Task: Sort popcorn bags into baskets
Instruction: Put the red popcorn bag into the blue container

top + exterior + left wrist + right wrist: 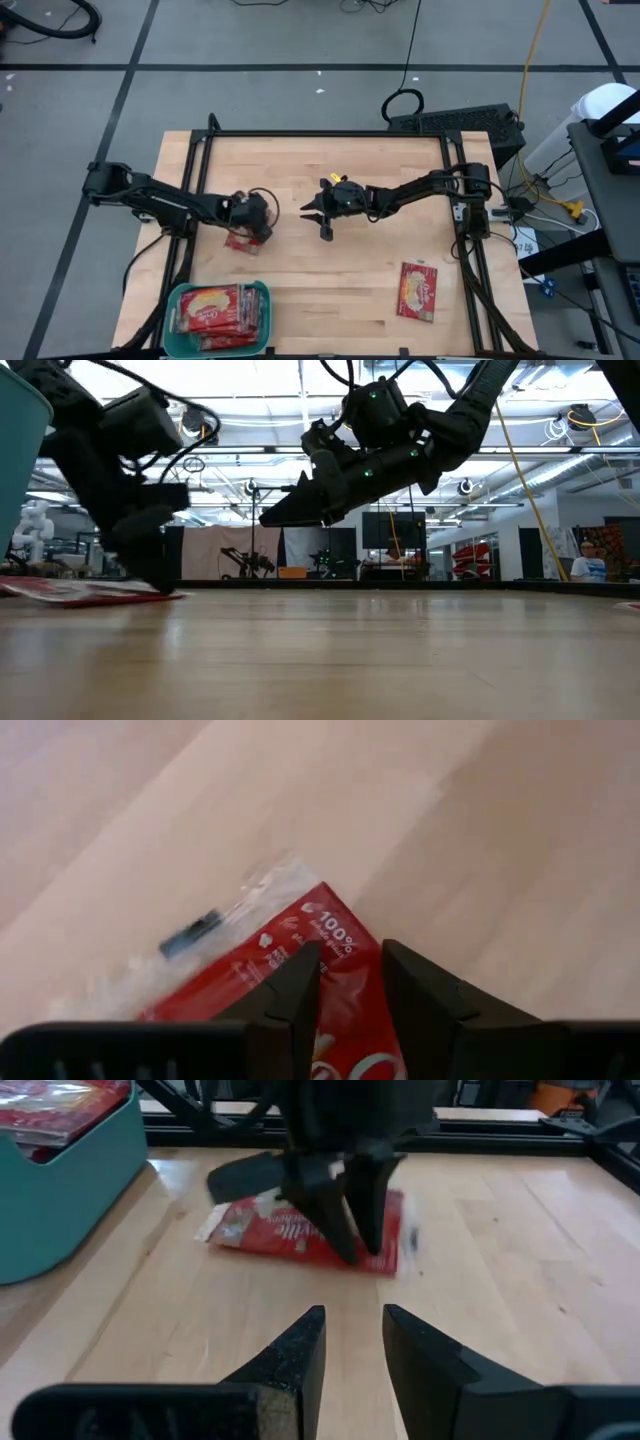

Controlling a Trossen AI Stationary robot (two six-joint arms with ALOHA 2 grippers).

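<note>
A red popcorn bag (238, 242) lies flat on the wood table, near the left side. My left gripper (250, 234) points down onto it, its fingers close together with red wrapper showing between them (352, 955). My right gripper (315, 222) hovers above the table's middle, fingers a narrow gap apart (355, 1325), touching nothing and facing that bag (300, 1230). A second bag (418, 291) lies flat near the table's near right. The teal basket (175, 295) at the near left corner holds several red bags (215, 308). My left gripper comes at the popcorn bag from above, slanting down. Its fingertips (352, 1255) meet the bag at the edge toward the table's middle (385, 1262), with wrapper between the two fingers (350, 1000). The bag lies flat on the table (80, 592), not lifted.
Black frame rails (330, 134) run along the table's far, left and right sides. Bare wood lies between the two bags (330, 290). The basket's wall (60, 1190) stands left of the held bag in the right wrist view. A keyboard (455, 122) sits beyond the right edge.
</note>
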